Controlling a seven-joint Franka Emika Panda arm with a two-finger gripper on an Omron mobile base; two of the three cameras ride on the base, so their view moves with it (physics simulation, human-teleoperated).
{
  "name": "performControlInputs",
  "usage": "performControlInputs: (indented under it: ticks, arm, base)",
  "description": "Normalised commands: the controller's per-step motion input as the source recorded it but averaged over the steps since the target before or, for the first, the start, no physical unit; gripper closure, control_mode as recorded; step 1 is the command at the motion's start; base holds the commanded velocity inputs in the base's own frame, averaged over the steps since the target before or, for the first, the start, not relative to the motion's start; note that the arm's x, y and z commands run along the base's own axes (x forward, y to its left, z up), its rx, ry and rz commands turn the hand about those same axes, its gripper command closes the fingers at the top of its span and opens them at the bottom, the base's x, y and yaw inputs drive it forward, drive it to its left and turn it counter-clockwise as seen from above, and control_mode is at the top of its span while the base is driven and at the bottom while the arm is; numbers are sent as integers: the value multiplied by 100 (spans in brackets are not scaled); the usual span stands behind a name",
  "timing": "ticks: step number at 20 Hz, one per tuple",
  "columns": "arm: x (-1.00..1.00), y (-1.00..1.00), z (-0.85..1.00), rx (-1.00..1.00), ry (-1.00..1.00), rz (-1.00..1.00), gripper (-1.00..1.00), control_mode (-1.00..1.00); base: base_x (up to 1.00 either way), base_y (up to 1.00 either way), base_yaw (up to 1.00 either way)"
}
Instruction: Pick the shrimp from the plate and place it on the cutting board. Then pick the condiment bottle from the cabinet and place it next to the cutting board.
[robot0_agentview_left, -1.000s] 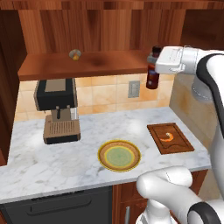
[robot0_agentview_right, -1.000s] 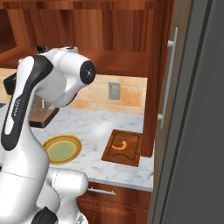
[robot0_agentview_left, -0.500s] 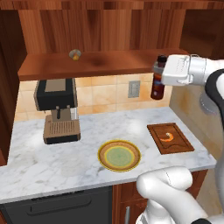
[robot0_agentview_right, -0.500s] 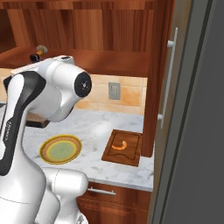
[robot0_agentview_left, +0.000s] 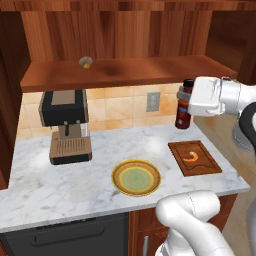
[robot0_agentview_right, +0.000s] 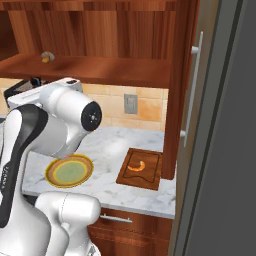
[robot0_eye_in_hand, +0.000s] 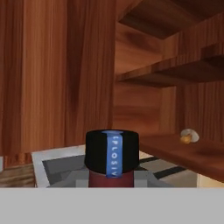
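Observation:
My gripper (robot0_agentview_left: 189, 100) is shut on the condiment bottle (robot0_agentview_left: 183, 113), a slim dark brown-red bottle with a black cap. It hangs upright in the air just below the cabinet shelf (robot0_agentview_left: 125, 72), above the counter behind the cutting board (robot0_agentview_left: 201, 168). The orange shrimp (robot0_agentview_left: 191, 156) lies on the board, also seen as shrimp (robot0_agentview_right: 136, 165) on the cutting board (robot0_agentview_right: 150, 177). The plate (robot0_agentview_left: 116, 176) sits bare left of the board. In the hand view the bottle's black cap (robot0_eye_in_hand: 111, 151) stands close in front, with the cabinet's wood behind it.
A small round yellowish object (robot0_agentview_left: 86, 62) rests on the shelf's left part. A black and brown coffee machine (robot0_agentview_left: 65, 125) stands at the counter's left. A wall outlet (robot0_agentview_left: 153, 101) is on the backsplash left of the bottle. A tall grey panel with a handle (robot0_agentview_right: 192, 85) bounds the right side.
The hand has carried the bottle down and slightly right, from shelf height to below the shelf edge. Shrimp, board and plate have not moved.

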Motion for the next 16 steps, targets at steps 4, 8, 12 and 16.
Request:
performControlInputs:
  ticks: [4,8,12,16]
  arm:
    - [-17,0,-36,0,0,1,100,-100]
    - [-14,0,-40,0,0,1,100,-100]
    - [-15,0,-30,0,0,1,100,-100]
    - [-22,0,-14,0,0,0,100,-100]
  base:
    - [0,0,0]
    - [0,0,0]
    - [0,0,0]
    - [0,0,0]
